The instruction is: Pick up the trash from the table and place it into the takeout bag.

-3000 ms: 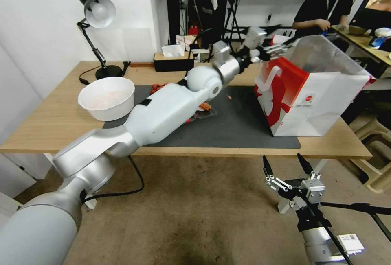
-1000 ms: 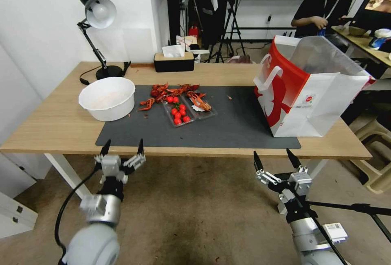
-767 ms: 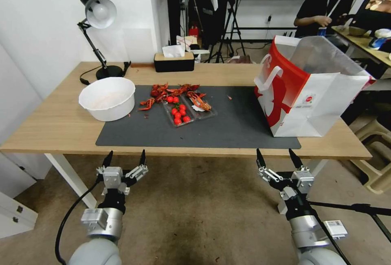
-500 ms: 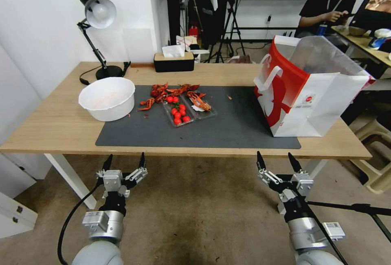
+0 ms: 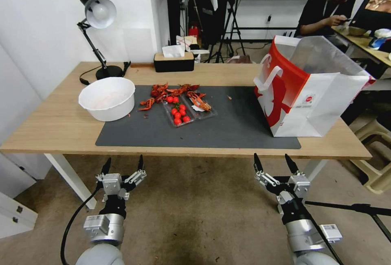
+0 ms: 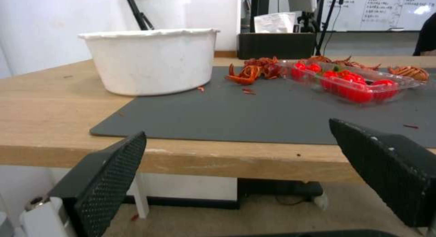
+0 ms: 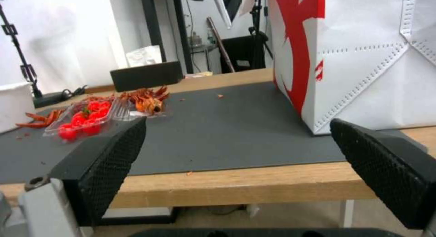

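The trash is out of view. The takeout bag, white and red, stands upright with its mouth open on the right end of the table. It rises close ahead in the right wrist view. My left gripper hangs open and holding nothing short of the table's front edge on the left; its wrist view has it just in front of the table edge. My right gripper hangs the same way, open and holding nothing, short of the front edge on the right.
A big white bowl sits at the left of the dark mat. Clear trays of tomatoes and crayfish lie mid-mat, loose shells beside them. A desk lamp and tissue box stand at the back.
Three seconds ago my left arm reached across the table to the bag's mouth; it has drawn back and hangs short of the front edge. Both grippers have sunk slightly in the last second.
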